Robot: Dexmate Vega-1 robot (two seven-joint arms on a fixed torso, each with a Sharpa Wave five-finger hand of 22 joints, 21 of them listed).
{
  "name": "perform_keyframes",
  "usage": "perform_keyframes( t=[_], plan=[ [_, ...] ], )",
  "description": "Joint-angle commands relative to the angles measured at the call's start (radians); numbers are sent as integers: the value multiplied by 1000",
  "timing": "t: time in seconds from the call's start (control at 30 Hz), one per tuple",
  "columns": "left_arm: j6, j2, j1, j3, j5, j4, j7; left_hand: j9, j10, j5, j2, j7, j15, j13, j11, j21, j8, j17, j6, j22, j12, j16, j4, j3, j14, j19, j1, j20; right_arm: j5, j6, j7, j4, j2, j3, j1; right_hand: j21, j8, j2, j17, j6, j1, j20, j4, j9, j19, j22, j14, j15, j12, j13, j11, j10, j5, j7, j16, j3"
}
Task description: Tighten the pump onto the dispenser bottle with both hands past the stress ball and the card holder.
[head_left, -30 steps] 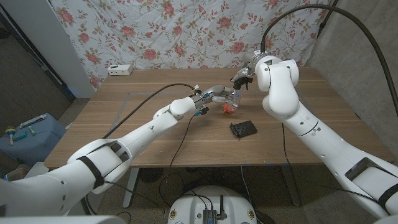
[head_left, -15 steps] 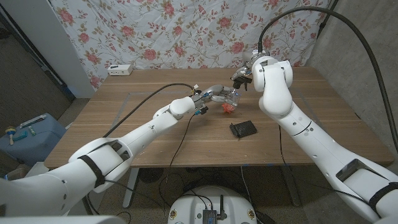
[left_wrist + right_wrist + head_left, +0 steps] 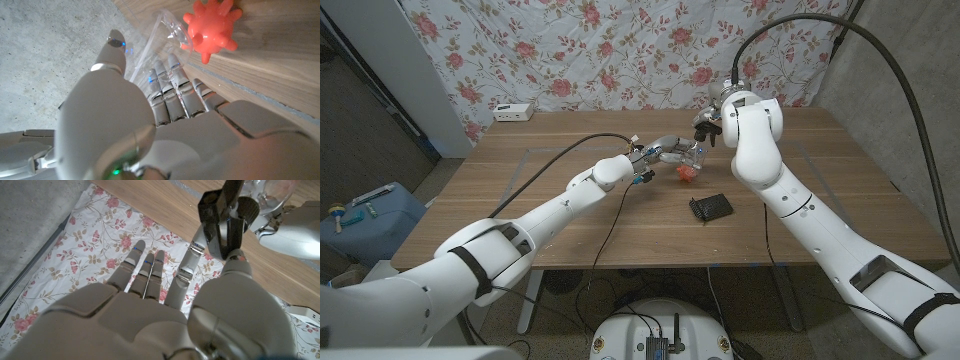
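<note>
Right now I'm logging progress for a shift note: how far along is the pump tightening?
Done: the left hand holds the clear dispenser bottle above the table, beyond the stress ball and card holder. In hand: the right hand pinches the black pump at the bottle's top. Left: whether the pump is fully tight cannot be told.

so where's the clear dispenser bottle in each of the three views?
Head view: dispenser bottle at table centre-back, gripped by the left hand, just behind the stress ball.
Left wrist view: clear body beyond the fingers, beside the red stress ball.
Right wrist view: clear body at the top right edge, with the black pump pinched by the right hand.
Shared landmark: the left hand holding it.
</note>
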State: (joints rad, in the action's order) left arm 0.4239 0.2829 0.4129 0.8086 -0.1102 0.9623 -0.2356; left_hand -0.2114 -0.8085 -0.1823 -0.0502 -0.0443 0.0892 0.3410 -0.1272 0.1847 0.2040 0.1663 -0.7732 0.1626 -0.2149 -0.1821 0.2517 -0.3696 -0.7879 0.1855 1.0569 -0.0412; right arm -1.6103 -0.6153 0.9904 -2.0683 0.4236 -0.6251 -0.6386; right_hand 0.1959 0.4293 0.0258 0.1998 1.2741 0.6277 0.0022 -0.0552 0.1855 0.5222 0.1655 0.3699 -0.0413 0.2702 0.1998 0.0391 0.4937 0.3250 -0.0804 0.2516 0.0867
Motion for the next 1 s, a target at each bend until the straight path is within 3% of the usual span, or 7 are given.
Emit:
perform_keyframes(
  t=[0.03, 0.47, 0.9, 1.0],
  plan=[
    [13, -8, -6, 0, -5, -22, -4, -3, -12, -8, 91, -3, 49, 5, -2, -1, 6, 1, -64, 3, -4, -2, -92, -98, -1, 0, -49, -62, -25, -3, -26, 29, -25, -11, 4, -2, 15, 11, 3, 40, 8, 0, -2, 1, 13, 2, 23, -8, 7, 1, -4, 23, -2, 2, 6, 0],
    [8, 3, 11, -3, -9, 5, -1, -3, -11, -8, 92, -4, 49, 5, -1, -1, 6, 1, -65, 3, -4, -2, -93, -99, -2, 0, -49, -61, -52, -17, -50, 34, -47, -14, -8, 2, 40, 21, 2, 124, 24, -7, -12, -2, 41, 3, 80, -25, 12, -1, -7, 87, -8, 6, 11, 7],
    [-10, 29, 33, -11, -15, 53, -5, -3, -11, -8, 91, -3, 48, 5, -3, -1, 7, 1, -66, 3, -3, -2, -92, -99, -2, 1, -49, -61, -101, -8, -21, 38, -68, -18, -13, 0, 73, 37, -3, 150, 73, -20, -39, -2, 56, 2, 119, -49, 12, -4, -24, 135, -8, -7, 8, 28],
    [-4, 26, 29, -11, -15, 43, -8, -3, -9, -8, 92, -6, 48, 6, -1, -1, 6, 1, -65, 3, -3, -2, -93, -99, -3, 1, -49, -61, -108, -4, -14, 42, -75, -17, -12, -2, 90, 46, -5, 152, 98, -19, -54, 0, 57, 2, 125, -53, 8, -5, -28, 145, -8, -6, 3, 40]
  ],
)
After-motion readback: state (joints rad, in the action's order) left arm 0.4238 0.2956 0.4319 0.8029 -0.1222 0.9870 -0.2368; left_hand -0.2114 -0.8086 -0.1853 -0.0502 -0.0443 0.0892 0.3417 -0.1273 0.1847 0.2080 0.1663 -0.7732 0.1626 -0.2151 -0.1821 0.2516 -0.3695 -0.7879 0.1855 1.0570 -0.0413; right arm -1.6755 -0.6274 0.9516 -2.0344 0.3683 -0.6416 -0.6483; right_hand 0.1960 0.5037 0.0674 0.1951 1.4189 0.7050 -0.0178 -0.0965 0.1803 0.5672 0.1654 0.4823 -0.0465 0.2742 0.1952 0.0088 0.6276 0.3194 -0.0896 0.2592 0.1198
